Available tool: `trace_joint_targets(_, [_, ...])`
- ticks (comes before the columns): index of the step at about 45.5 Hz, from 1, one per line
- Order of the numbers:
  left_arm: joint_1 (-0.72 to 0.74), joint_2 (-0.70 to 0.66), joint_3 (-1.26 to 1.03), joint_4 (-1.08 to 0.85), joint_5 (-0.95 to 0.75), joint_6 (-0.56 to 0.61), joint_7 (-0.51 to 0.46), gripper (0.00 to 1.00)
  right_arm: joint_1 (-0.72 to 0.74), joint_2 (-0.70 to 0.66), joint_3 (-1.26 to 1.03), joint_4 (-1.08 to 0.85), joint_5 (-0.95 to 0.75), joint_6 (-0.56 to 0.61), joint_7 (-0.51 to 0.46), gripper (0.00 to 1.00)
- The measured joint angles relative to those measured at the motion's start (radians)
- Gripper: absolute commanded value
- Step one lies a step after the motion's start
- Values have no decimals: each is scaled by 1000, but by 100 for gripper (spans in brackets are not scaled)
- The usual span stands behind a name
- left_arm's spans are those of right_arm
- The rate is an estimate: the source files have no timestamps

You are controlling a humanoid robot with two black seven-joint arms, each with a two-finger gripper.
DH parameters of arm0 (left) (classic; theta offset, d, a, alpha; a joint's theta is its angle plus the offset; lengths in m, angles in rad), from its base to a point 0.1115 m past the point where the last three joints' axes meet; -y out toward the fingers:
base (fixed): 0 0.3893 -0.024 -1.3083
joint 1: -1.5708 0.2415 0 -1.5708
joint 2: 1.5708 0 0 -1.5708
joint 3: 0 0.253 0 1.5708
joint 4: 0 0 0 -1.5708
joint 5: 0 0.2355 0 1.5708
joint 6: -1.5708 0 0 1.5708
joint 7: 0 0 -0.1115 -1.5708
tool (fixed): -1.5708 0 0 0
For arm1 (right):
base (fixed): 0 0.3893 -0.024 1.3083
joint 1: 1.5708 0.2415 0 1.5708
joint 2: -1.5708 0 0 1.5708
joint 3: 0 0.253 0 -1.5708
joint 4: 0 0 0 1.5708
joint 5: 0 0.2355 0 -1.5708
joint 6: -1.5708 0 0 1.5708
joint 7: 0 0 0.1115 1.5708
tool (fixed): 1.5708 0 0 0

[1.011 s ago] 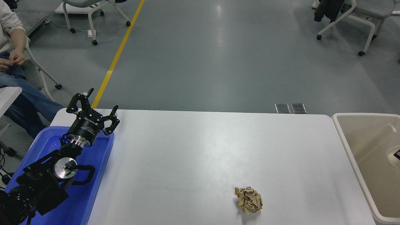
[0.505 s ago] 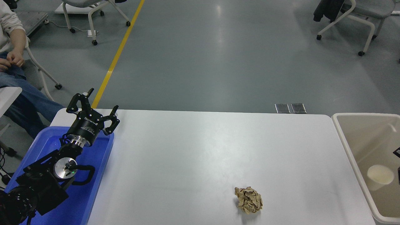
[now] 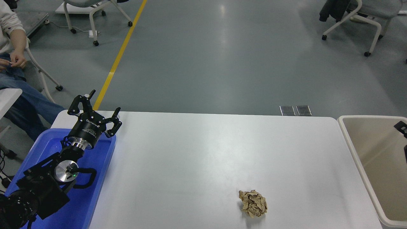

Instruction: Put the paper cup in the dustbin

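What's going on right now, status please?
Left gripper open, parked over blue plastic tray. Right gripper barely visible at right edge. No paper cup visible. Beige plastic dustbin unobstructed.

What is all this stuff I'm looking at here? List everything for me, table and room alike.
White rectangular table: one, white, centre.
Crumpled brown paper ball: one, brown, on the table, near right.
Shallow blue plastic tray: one, blue, table's left end.
Large beige plastic dustbin: one, beige, off the table's right end; no cup shows in the visible part.
White wheeled chairs: at least two, far floor, top left and top right.
Yellow floor line: one, yellow, running away at left.
Seated person: one, white sleeve, blue jeans, top left.
Left pincer: black, open, parked over the tray.
Right pincer: black, only a tip shows at the right edge, over the dustbin.
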Motion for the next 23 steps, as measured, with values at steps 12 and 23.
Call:
trace_joint_targets(12, [0, 0, 0, 0, 0, 0, 0, 100, 91, -26, 371, 85, 0, -7, 2, 99])
trace_joint_targets(23, [0, 0, 0, 0, -1, 0, 0, 100, 140, -83, 648, 282, 0, -8, 3, 100])
